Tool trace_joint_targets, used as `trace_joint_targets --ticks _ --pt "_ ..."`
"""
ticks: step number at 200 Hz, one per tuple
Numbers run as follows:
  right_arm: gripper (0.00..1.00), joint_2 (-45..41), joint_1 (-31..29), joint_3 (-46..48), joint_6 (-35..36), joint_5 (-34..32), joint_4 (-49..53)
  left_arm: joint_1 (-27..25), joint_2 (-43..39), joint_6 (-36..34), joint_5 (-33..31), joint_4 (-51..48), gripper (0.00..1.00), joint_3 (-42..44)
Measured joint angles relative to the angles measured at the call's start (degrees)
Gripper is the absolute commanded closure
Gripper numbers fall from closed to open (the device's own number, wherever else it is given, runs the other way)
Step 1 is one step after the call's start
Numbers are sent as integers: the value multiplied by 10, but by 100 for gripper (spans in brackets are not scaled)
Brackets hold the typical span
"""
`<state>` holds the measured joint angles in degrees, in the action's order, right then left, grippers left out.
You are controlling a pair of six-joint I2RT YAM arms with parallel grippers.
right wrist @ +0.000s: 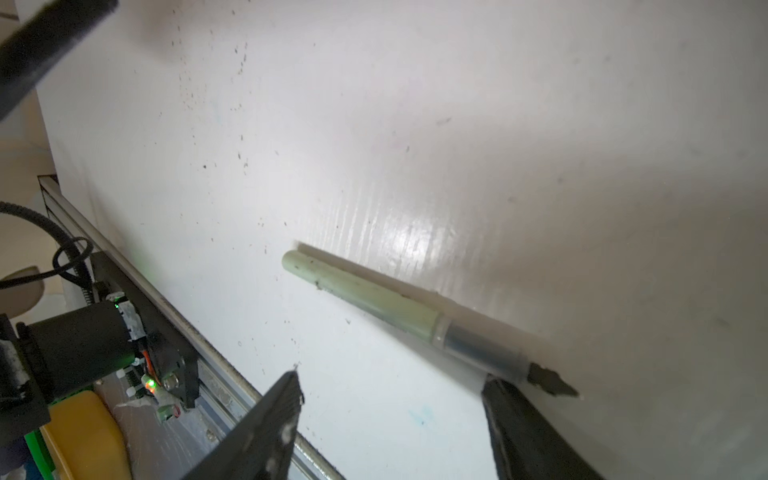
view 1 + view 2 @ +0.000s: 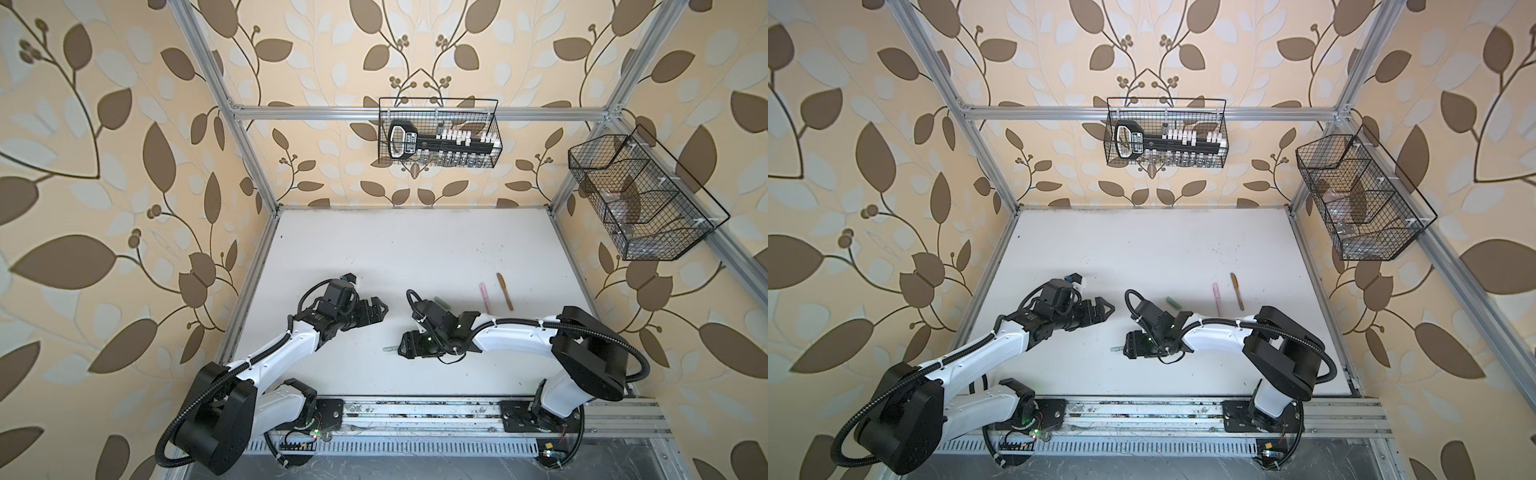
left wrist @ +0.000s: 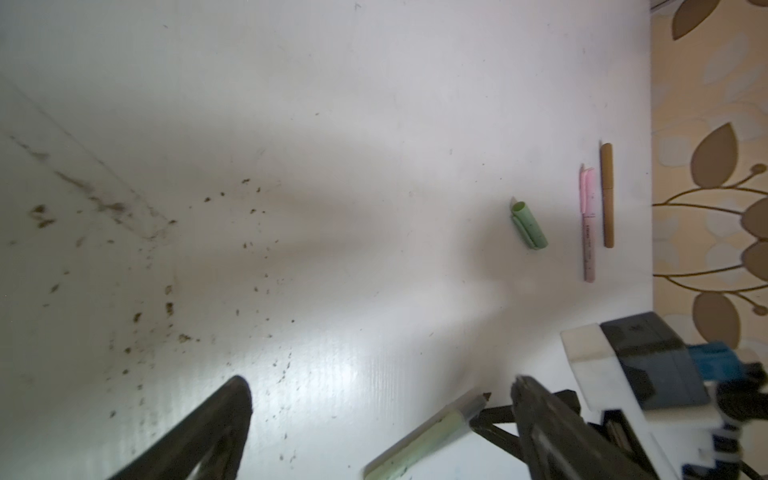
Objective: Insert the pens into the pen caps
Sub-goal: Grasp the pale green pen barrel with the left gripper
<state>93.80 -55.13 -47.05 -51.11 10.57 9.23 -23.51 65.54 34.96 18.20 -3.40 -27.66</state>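
Sage-green marker pen (image 1: pixel 374 297), uncapped, with a clear collar and a dark tapered tip, is lying flat on the white bench (image 1: pixel 498 124). Its tip end is sitting just beside one finger of the right tool (image 1: pixel 395 386), whose jaws are standing apart with nothing between them. The matching short green tube cap (image 3: pixel 528 226) is lying well apart from the pen, beyond the right arm. The cap is resting near the pink pen (image 3: pixel 588 224) and the tan-brown pen (image 3: pixel 607 195), which are lying side by side and both appear already capped. The left tool (image 3: pixel 381 381) is hovering spread wide and empty, pointing toward the right one. The step in hand is judged to be taking up the green pen. A good grasp would be straddling the barrel mid-length, leaving the tip free and level for the cap's mouth. The light cap may be shifting if nudged, and the right arm itself is standing between pen and cap. A black wire basket (image 2: pixel 478 124) is hanging on the back wall, away from the pens.
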Motion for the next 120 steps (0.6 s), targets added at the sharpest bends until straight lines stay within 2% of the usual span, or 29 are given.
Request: trace_joint_targets --ticks 21,69,99,120 --pt "28 -9 15 14 -3 -6 -16 -28 18 0 13 18 5 13" --pt "30 -21 38 36 -3 -1 -43 -104 47 -28 11 -16 10 7" --pt "30 -17 51 36 -1 4 -54 -122 47 -43 12 -35 11 7" --pt "31 -25 81 45 4 4 -59 -134 52 -59 10 -56 12 0"
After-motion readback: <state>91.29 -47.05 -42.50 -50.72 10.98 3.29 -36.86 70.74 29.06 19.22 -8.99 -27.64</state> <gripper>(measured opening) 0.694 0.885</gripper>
